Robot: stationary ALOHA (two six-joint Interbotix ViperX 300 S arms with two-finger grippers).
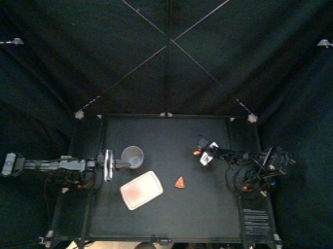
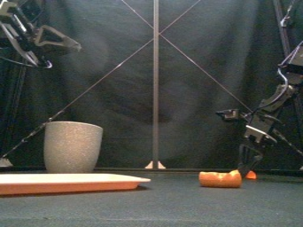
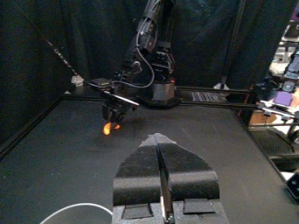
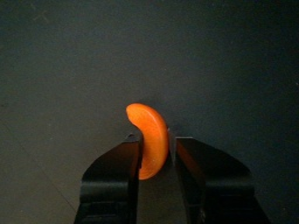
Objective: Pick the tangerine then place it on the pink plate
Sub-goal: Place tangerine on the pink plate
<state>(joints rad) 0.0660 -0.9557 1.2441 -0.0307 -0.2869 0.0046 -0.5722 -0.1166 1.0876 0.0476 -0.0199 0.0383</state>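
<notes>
Black-curtained counter (image 1: pixel 196 209): the right tool (image 4: pixel 153 149) is pinching the tangerine (image 4: pixel 145 127) low on the right, well apart from the plate (image 1: pixel 140 190); the left tool (image 3: pixel 159 142) is hanging left, pressed together.

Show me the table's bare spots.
Bare: the flat pink tray; the front right corner beyond the loose orange toy; the back middle between the tall grey speckled cup and the right gripper holding the orange tangerine segment. Crowded: left side, cup beside tray.

Open table (image 1: pixel 196 209) around the pink plate (image 1: pixel 140 190), save grey cup (image 1: pixel 131 156) behind and orange toy (image 1: pixel 180 180) beside
</notes>
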